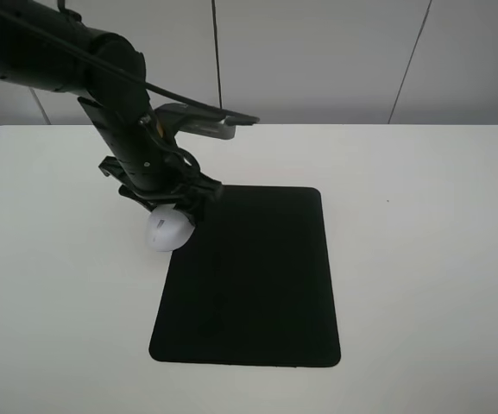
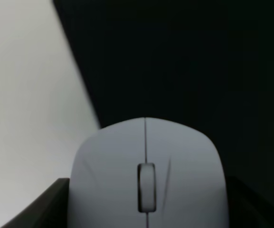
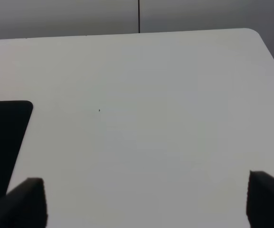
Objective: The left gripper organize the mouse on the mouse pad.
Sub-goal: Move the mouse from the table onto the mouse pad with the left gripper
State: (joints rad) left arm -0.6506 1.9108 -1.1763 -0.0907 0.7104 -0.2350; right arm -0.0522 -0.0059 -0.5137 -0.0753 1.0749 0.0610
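Note:
The white mouse [image 1: 168, 232] is at the upper left edge of the black mouse pad [image 1: 249, 276], partly over the pad and partly over the table. My left gripper [image 1: 167, 210] reaches down onto it from above, shut on its sides. In the left wrist view the mouse [image 2: 146, 166] sits between both black fingers [image 2: 44, 206], scroll wheel up and nose toward the mouse pad [image 2: 184, 57]. Whether it touches the surface I cannot tell. My right gripper [image 3: 146, 204] is open over bare table, with the mouse pad's corner [image 3: 4, 128] off to one side.
A white table [image 1: 430, 224] carries everything, with a grey panelled wall behind it. The left arm [image 1: 67, 60] slants in from the upper left with its cables. A tiny dark speck [image 3: 99, 110] marks the table right of the pad.

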